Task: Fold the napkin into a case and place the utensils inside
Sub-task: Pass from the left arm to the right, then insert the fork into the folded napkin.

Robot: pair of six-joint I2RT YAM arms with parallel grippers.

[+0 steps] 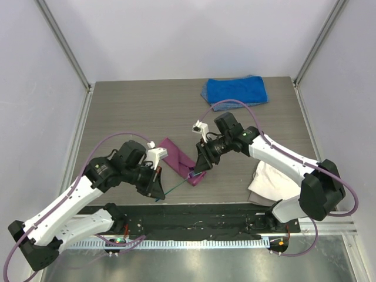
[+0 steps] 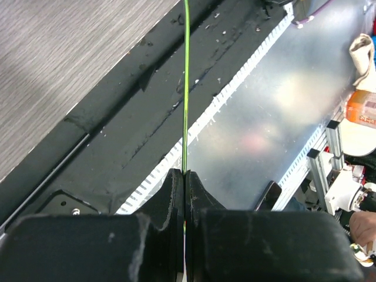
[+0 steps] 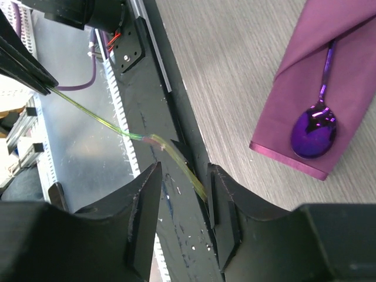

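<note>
Napkin (image 1: pixel 178 157) lies folded into a narrow magenta-purple strip near the middle of the counter (image 1: pixel 129 111), set diagonally between the two arms. The spoon (image 3: pixel 314 126) rests on this strip: its shiny purple bowl sits near the strip's open end, and its thin handle runs up to a diagonal fold edge.

The fork (image 2: pixel 185 88), thin and greenish-teal, is off the napkin and carried in the air just short of the dark strip at the counter's near edge. The left pincer (image 2: pixel 185 176) is clenched on one end of it, jaws pressed flat together on the thin blade. The fork's other end reaches between the fingers of the right pincer (image 3: pixel 185 173). Those fingers stand apart with a gap wider than the fork, so it is released, not gripping. Contact with one finger cannot be told.

The right pincer hangs just beside the strip's near end. A blue towel (image 1: pixel 235 91) lies at the far edge, and a white cloth (image 1: pixel 267 179) lies under the right arm.
</note>
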